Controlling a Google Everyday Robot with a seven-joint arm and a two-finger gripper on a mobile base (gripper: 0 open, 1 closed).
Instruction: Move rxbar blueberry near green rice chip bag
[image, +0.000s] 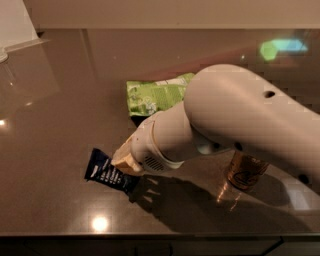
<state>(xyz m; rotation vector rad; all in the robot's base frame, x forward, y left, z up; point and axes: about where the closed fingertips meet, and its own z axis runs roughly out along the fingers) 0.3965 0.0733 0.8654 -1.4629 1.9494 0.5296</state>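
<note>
Camera view, item one: where was my gripper?

— Item one, your gripper: a tan-tipped end piece on the bulky cream-white robot arm. It sat low over the near-left part of the glossy dark-brown tabletop. Its tip met the upper right end of the small flat dark navy-blue rxbar blueberry wrapper with white lettering. The wrist hid most of it from you, so I could not tell how far open it was, but it had hold of the bar.

And the bar itself?

— Item two, the bar: it was held aslant above the table near the front edge, its free end pointing up and to the left and its other end under the gripper.

The rest of the list?

— Item three, the flat light-green rice chip bag with a white panel and darker green marks: it lay farther back toward the middle of the table, well apart from the bar, its right portion hidden behind your arm.

— Item four, a gold-brown drink can: it stood upright to the right, beneath the arm, with only its lower part visible to you.

— Item five, a green-blue reflection showed on the far right of the tabletop.
</note>
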